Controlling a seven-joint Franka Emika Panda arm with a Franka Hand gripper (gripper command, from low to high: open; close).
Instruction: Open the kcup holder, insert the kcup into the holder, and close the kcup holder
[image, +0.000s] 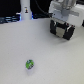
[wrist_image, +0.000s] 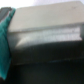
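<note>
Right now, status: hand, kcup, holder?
Hand at the kcup holder front, open or shut unclear. Kcup loose on the table, apart from the holder. Nothing between them.

A pale, near-white tabletop (image: 30, 45) fills most of the exterior view — evenly lit, smooth, slightly glossy. Along the upper left edge of the frame runs a dark blue-black band (image: 10, 20) — too blurred to tell what it is.
</note>
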